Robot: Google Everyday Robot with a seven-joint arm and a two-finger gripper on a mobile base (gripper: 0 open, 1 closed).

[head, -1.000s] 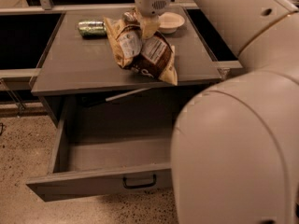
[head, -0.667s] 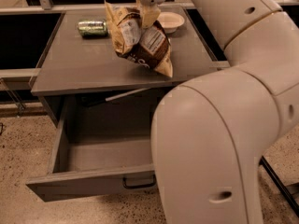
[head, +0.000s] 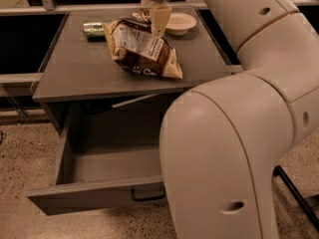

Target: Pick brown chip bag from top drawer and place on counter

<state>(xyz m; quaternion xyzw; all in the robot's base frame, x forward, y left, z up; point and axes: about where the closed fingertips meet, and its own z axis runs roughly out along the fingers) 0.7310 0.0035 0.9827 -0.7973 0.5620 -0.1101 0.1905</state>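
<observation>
One bulky cream robot arm [head: 224,148] fills the near right, its casing bending up and over toward the far side. Beside it the top drawer [head: 89,197] stands pulled out, a shallow grey metal tray with a black wire handle [head: 148,195] on its front panel. The floor [head: 20,158] below is speckled tan stone.

Above the drawer, a pale thin strip [head: 135,101] lies slanted in the dark gap under the grey matte desk [head: 75,71]. The brown chip bag [head: 142,51] lies on the desk, right of its middle, crinkled, dark brown and cream-yellow. A white nutrition-label panel faces up, its print too fine to read. Pale lettering on the brown part near the bag's front edge cannot be made out either.

Farther back, a green can [head: 93,30] lies on its side toward the far left. A shallow white bowl [head: 180,23] sits near the far edge. The gripper [head: 160,21] hangs between them, touching the bag's raised far end. The jaws are open, not pinching the bag. Dark panels and a pale rail run behind.
</observation>
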